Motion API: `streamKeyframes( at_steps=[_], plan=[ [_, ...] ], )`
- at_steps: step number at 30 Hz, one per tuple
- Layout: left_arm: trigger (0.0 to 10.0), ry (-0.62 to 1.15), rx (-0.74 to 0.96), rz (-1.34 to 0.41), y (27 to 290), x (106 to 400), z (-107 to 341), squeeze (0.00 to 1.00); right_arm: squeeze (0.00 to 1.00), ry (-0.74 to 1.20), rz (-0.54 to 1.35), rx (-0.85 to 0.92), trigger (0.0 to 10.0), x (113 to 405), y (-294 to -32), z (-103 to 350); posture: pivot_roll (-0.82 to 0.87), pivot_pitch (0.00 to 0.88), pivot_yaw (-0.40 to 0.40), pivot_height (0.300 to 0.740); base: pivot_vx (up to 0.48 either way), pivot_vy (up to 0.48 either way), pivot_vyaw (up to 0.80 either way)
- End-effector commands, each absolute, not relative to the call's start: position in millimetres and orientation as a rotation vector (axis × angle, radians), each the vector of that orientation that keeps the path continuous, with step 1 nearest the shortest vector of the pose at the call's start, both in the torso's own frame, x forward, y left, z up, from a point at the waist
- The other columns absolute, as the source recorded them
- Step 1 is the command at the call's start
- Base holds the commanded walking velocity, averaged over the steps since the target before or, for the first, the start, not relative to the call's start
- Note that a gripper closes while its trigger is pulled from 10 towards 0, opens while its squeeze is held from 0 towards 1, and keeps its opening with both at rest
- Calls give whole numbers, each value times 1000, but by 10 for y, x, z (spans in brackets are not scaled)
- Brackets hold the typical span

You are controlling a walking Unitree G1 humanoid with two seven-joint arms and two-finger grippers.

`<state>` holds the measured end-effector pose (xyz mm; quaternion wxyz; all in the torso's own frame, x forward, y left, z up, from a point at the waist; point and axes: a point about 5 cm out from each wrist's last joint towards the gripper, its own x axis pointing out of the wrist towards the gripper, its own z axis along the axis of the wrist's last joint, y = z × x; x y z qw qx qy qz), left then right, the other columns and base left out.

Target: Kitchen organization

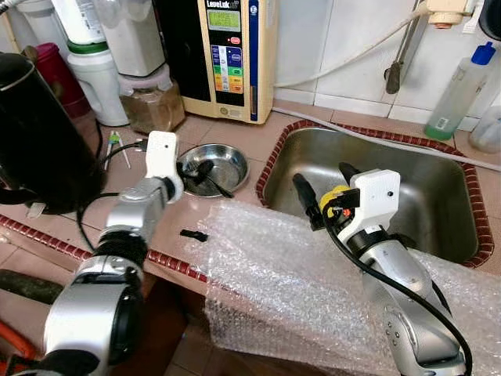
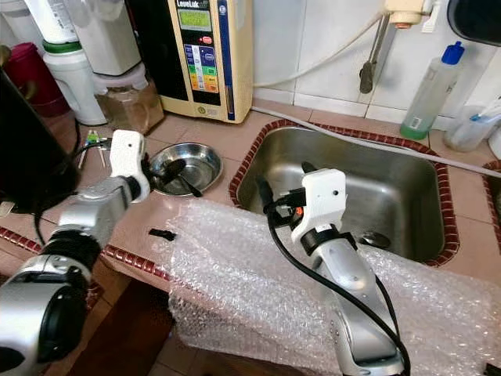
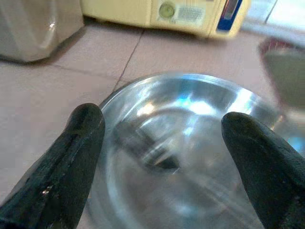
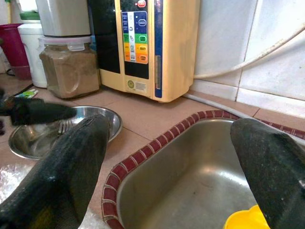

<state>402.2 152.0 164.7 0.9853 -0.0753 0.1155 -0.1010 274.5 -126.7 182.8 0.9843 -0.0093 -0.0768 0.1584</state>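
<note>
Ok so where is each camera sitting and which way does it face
Left and right eye views: on the head, looking down at counter and sink; both arms show.
Left wrist view: on the left arm, facing the steel bowl between open left claw fingers.
Right wrist view: on the right arm, over the sink; right claw open.
All share the bowl.

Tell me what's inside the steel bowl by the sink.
The steel bowl holds what looks like a fork, blurred. The open left gripper hangs over the bowl, and its fingers cover part of the bottom.

home kitchen: steel sink point(image 1: 438, 196), tiled counter point(image 1: 235, 133), water ionizer point(image 1: 227, 55), dish soap bottle point(image 1: 458, 90).
</note>
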Motion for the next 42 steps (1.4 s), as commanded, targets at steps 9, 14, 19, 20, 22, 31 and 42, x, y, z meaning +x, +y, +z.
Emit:
streamKeyframes(
  at_steps=[9,14,19,20,22,31,42],
  plan=[
    [10000,357,-393,-181,1157,4034,1618,0,1000,-150,310,-39,10000,2739,-1260,1824,-111,43,77,740,0,0,0],
    [10000,420,-437,-149,1069,4014,1582,0,1000,-154,302,-42,10000,2736,-1265,1831,-113,44,85,740,0,0,0],
    [10000,424,-431,-69,1100,4012,1589,0,1000,-153,301,-44,10000,2732,-1256,1819,-106,44,88,740,0,0,0],
    [10000,417,-420,-47,1123,4015,1597,0,1000,-154,303,-43,10000,2734,-1251,1819,-101,44,87,740,0,0,0],
    [10000,422,-426,-41,1133,4012,1590,0,1000,-154,304,-43,10000,2738,-1244,1819,-98,44,87,740,0,0,0],
    [0,474,-454,7,1183,3983,1517,0,1000,-159,310,-44,10000,2756,-1219,1826,-95,49,90,740,0,0,0],
    [0,518,-423,-47,1066,3929,1399,0,1000,-159,303,-44,10000,2764,-1232,1823,-93,51,93,740,0,0,0]
  ],
)
